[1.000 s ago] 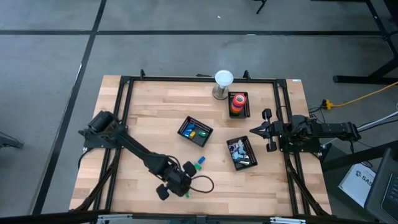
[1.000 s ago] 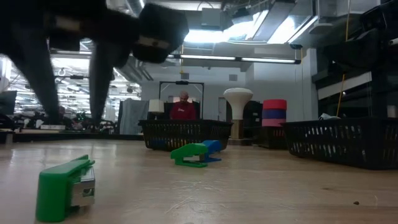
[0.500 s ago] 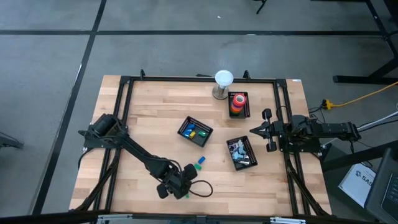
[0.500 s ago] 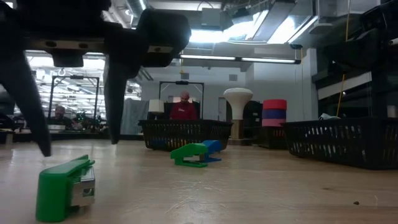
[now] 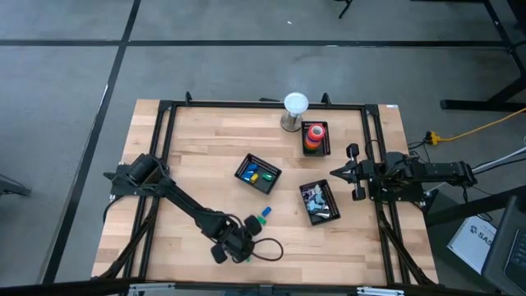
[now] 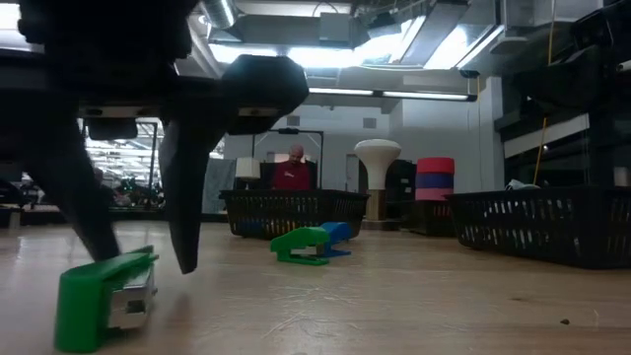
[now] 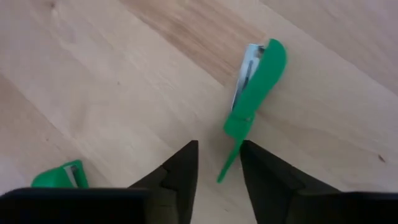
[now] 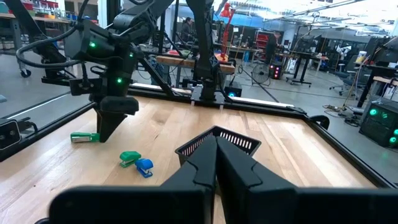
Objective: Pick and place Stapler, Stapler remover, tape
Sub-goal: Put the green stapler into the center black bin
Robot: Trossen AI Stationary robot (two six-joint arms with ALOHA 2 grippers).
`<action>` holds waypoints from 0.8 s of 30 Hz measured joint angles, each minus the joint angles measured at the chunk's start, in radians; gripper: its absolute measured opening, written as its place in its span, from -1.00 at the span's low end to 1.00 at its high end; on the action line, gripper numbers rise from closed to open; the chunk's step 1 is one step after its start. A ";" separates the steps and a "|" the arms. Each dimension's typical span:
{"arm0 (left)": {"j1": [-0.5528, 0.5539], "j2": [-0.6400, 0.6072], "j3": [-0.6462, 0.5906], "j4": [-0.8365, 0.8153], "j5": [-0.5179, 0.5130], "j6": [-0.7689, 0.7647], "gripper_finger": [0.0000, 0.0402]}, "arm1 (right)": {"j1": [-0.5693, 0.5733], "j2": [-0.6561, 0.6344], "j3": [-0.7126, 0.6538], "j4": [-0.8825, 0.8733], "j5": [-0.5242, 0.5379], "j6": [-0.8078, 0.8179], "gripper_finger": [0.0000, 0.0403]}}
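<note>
I am on the stapler pick: my left gripper (image 5: 239, 247) hangs low over the pale wooden desk (image 5: 197, 156) at the lower middle of the high view, its jaws spread and straddling the small bright-green plastic stapler with a metal insert (image 6: 104, 296), one finger on each side in the low view (neither pad shows clear contact yet, as far as I can judge). In my left wrist view the green stapler (image 7: 252, 93) lies tilted, its tail reaching down between my two dark fingers (image 7: 180, 171). The next move, I judge, calls for settling a touch lower and pressing in squarely across the body, since its slant could let it twist out. My right gripper (image 5: 352, 173) waits right of centre in the high view, jaws pressed together, holding nothing. A second green stapler and a blue one (image 8: 138, 163) sit together mid-desk; the stacked red and orange tape rolls (image 5: 314, 134) rest in the black mesh basket (image 5: 325, 148) at upper centre. The other two baskets' contents are too small to name, and the stapler is mostly hidden under my wrist from above.
</note>
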 joint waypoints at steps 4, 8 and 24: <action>-0.003 0.000 -0.001 -0.005 -0.003 -0.053 -0.61 | 0.000 0.000 0.000 0.000 0.000 0.000 -0.93; -0.007 0.000 -0.001 -0.022 0.001 -0.105 -0.87 | 0.000 0.000 0.000 0.000 0.000 0.000 -0.93; -0.011 -0.063 -0.006 -0.088 -0.128 -0.189 -0.98 | 0.000 0.000 0.000 0.000 0.000 0.000 -0.93</action>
